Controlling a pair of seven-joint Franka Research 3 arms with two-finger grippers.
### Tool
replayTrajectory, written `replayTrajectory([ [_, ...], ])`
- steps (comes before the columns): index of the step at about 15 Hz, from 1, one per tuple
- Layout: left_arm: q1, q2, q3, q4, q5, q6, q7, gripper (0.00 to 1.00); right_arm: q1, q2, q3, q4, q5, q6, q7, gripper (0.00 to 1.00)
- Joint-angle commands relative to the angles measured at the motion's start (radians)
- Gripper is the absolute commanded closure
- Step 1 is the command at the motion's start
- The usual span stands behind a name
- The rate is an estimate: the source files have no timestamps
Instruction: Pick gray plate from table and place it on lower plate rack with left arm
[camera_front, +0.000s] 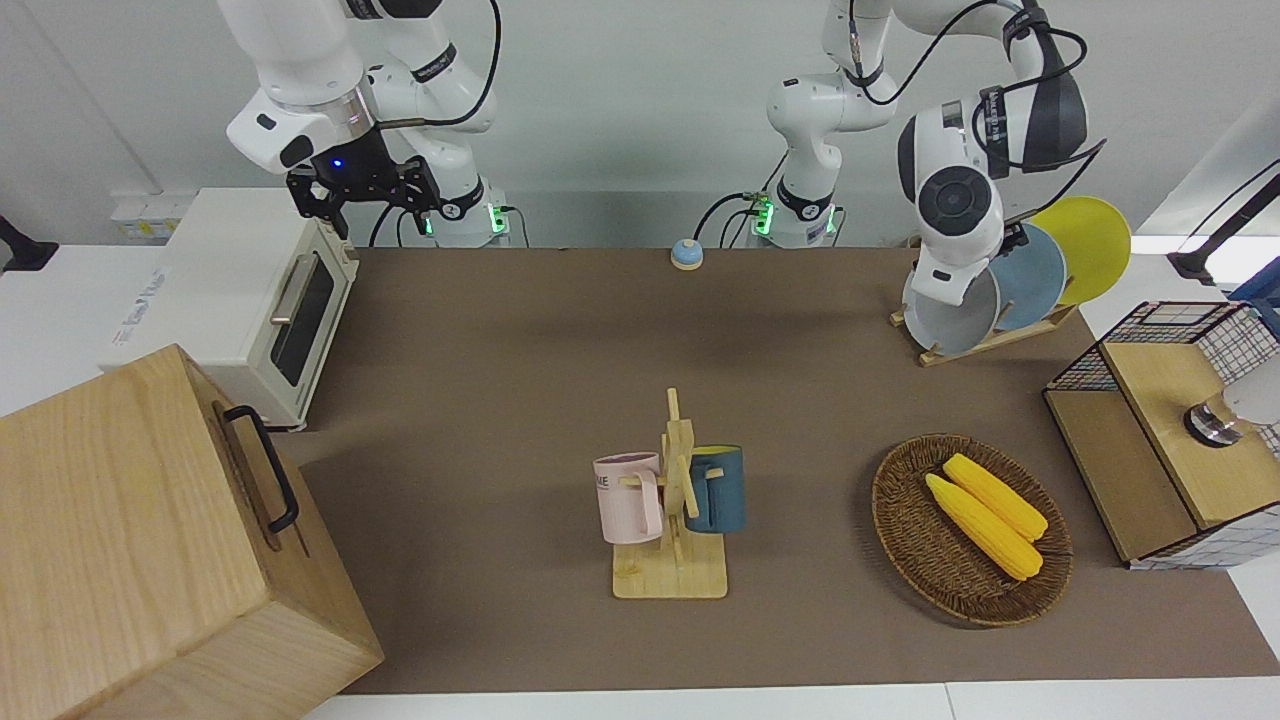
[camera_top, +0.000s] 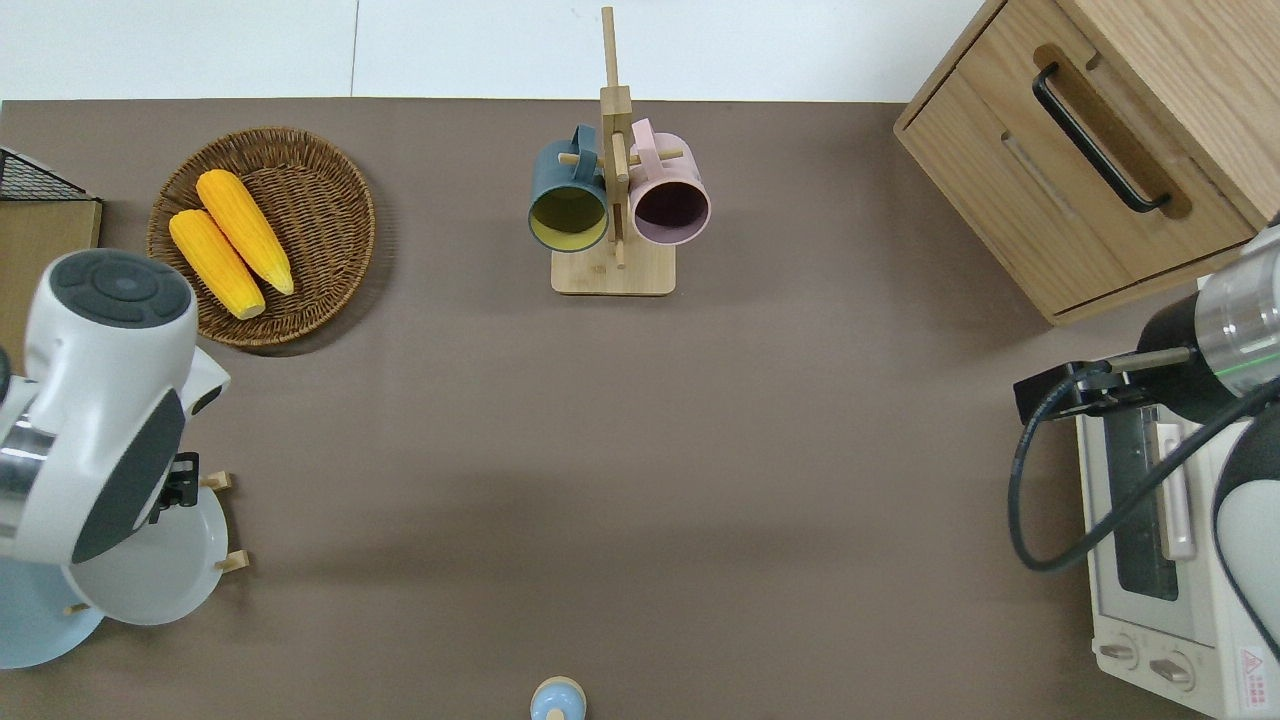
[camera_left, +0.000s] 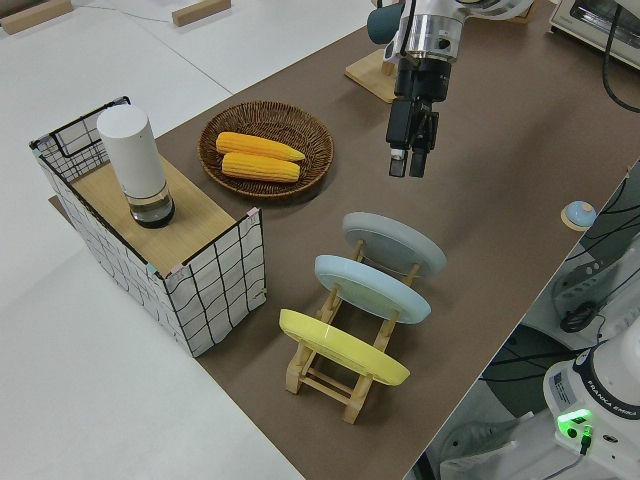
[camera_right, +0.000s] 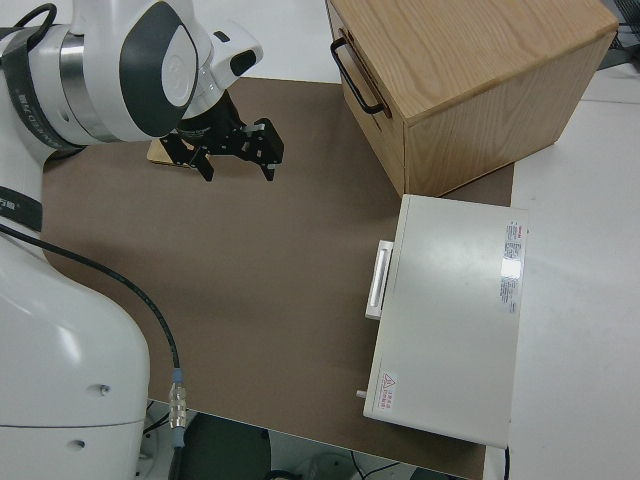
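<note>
The gray plate (camera_front: 948, 316) (camera_top: 150, 578) (camera_left: 395, 243) stands tilted in the lower plate rack (camera_front: 990, 343) (camera_left: 331, 377), in the slot farthest from the robots. Nothing holds it. My left gripper (camera_left: 408, 166) (camera_top: 178, 486) hangs in the air over the plate's rim farther from the robots, open and empty, fingers slanting down. The left arm's wrist hides part of the plate from overhead. The rack sits on the brown table (camera_front: 500, 350) at the left arm's end, close to the robots. My right gripper (camera_front: 365, 194) (camera_right: 236, 160) is parked, open and empty.
A light blue plate (camera_left: 372, 288) and a yellow plate (camera_left: 343, 347) fill the other rack slots. A wicker basket with two corn cobs (camera_top: 262, 232), a wire crate (camera_front: 1165, 430), a mug tree (camera_front: 672, 500), a toaster oven (camera_front: 250, 300) and a wooden cabinet (camera_front: 150, 540) also stand around.
</note>
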Motion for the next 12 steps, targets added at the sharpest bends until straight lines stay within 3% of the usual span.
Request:
replayTrajectory([
  [1, 0.027, -0.007, 0.009, 0.097, -0.181, 0.009, 0.03, 0.02, -0.023, -0.002, 0.021, 0.007, -0.006, -0.011, 0.012, 0.017],
  [7, 0.06, 0.005, 0.012, 0.251, -0.477, 0.035, 0.084, 0.01, -0.023, -0.002, 0.021, 0.007, -0.006, -0.011, 0.012, 0.017],
  [12, 0.062, 0.013, 0.014, 0.32, -0.505, 0.083, 0.197, 0.01, -0.023, -0.002, 0.021, 0.007, -0.005, -0.011, 0.012, 0.017],
])
